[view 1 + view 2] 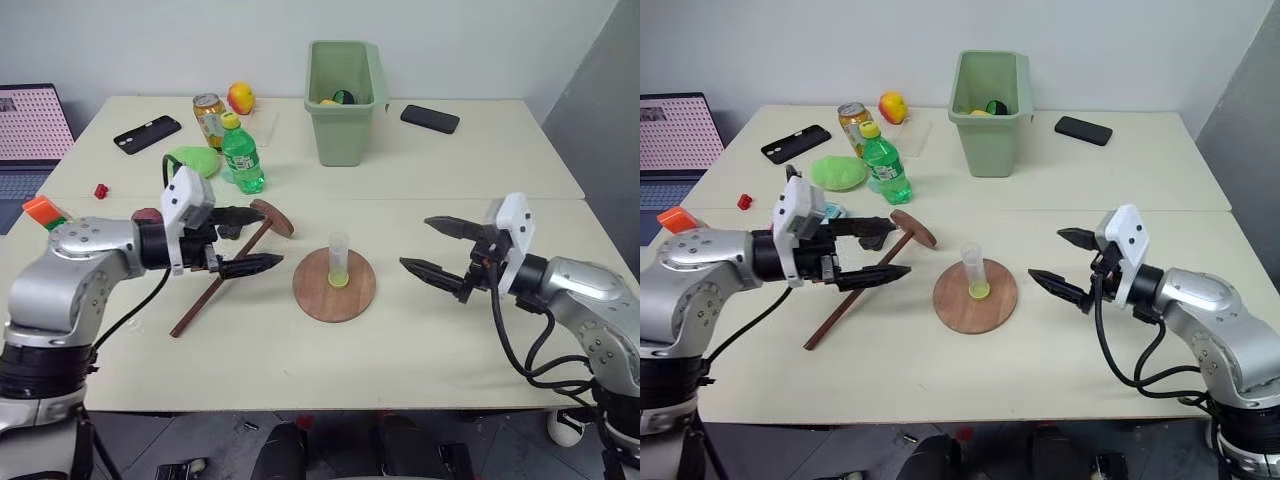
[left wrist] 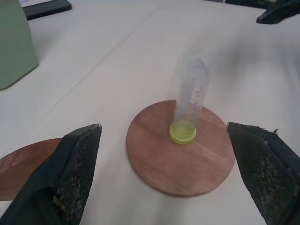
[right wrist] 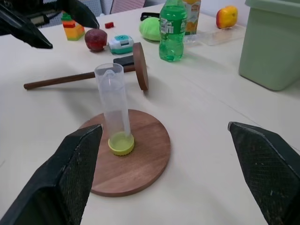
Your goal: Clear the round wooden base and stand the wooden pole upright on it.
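Flanking the round wooden base (image 1: 334, 285) at frame centre, left pincer (image 1: 240, 240) and right pincer (image 1: 437, 248) gaping empty; clear tube (image 1: 339, 259) blocking its hole, wooden pole (image 1: 222, 274) lying centre-left on the bench (image 1: 420, 340).

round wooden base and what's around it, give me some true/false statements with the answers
1. A clear plastic tube stands upright on the round wooden base. True.
2. The wooden pole stands upright on the base. False: it lies on the table to the base's left, its disc end propping it.
3. Both the left gripper and the right gripper are open and hold nothing. True.
4. The green bottle lies on its side. False: it stands upright.
5. The green bin sits on the base. False: it stands farther back on the table.
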You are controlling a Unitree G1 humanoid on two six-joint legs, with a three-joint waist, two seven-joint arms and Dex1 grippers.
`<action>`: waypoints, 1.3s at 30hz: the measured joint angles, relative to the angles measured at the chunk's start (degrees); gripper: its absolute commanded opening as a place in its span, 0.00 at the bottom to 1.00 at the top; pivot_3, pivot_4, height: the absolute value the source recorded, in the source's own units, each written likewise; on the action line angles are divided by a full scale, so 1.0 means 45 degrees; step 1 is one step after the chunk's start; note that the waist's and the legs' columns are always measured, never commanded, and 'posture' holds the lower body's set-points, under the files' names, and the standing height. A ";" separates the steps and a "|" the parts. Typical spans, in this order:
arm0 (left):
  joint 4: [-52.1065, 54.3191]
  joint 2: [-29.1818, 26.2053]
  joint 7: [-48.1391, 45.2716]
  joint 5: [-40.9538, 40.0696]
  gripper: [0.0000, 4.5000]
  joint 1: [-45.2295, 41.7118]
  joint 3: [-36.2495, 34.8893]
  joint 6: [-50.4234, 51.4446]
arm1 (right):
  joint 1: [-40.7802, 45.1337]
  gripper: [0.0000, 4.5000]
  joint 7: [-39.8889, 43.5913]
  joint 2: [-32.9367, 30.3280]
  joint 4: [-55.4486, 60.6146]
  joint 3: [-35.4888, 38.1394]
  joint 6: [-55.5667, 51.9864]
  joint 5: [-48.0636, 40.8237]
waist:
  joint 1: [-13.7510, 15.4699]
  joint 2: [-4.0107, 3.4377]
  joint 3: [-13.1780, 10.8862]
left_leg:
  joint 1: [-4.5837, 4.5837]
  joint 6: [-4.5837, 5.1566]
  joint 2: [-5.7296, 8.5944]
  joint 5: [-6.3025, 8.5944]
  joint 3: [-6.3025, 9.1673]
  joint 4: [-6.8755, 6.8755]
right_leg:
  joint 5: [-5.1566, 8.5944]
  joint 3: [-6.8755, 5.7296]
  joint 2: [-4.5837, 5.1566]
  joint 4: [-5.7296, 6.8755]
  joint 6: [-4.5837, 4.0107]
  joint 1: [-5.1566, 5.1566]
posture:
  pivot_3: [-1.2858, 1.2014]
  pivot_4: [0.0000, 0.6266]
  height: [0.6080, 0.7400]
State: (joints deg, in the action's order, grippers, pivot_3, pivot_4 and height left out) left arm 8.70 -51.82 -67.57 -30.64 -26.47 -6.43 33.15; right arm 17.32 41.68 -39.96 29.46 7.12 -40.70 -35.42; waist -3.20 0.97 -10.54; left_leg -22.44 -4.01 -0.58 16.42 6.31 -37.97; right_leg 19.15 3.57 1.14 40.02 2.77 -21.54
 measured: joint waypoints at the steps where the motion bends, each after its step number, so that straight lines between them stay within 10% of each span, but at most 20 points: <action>1: -0.0030 0.0000 -0.0074 0.0018 1.00 0.0008 0.0000 -0.0037 | -0.0014 1.00 0.0016 -0.0029 0.0000 0.0008 0.0006 0.0000 | 0.0002 0.0000 0.0000 | 0.0000 0.0000 0.0000 0.0000 0.0001 -0.0001 | 0.0000 -0.0001 0.0000 0.0000 0.0000 0.0000 | 0.52 0.24 1.00; 17: -0.0359 -0.0482 -0.1915 0.0128 1.00 0.0895 0.0060 -0.1785 | -0.0428 1.00 0.1729 -0.1195 -0.0225 -0.0036 0.0112 -0.0139 | 0.0010 0.0000 0.0000 | 0.0000 0.0002 -0.0003 0.0001 0.0002 -0.0004 | 0.0000 -0.0003 0.0000 0.0002 0.0000 0.0003 | 0.52 0.24 1.00; 39: -0.0590 -0.0462 -0.3439 0.0120 1.00 0.1237 0.0040 -0.3090 | 0.1163 1.00 0.0777 0.0974 -0.1915 -0.2773 0.0901 0.1576 | -0.0043 0.0000 0.0000 | -0.0006 0.0001 -0.0006 0.0001 0.0000 -0.0003 | 0.0000 0.0000 -0.0007 0.0007 0.0000 -0.0013 | 0.52 0.24 1.00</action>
State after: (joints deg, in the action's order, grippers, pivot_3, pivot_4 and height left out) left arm 6.05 -53.89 -83.04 -30.10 -20.90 -6.25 19.25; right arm 22.56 45.18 -35.57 20.84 -5.36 -36.65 -28.33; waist -3.39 0.97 -10.54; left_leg -22.46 -4.01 -0.61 16.43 6.31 -37.98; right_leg 19.15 3.57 1.10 40.05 2.77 -21.60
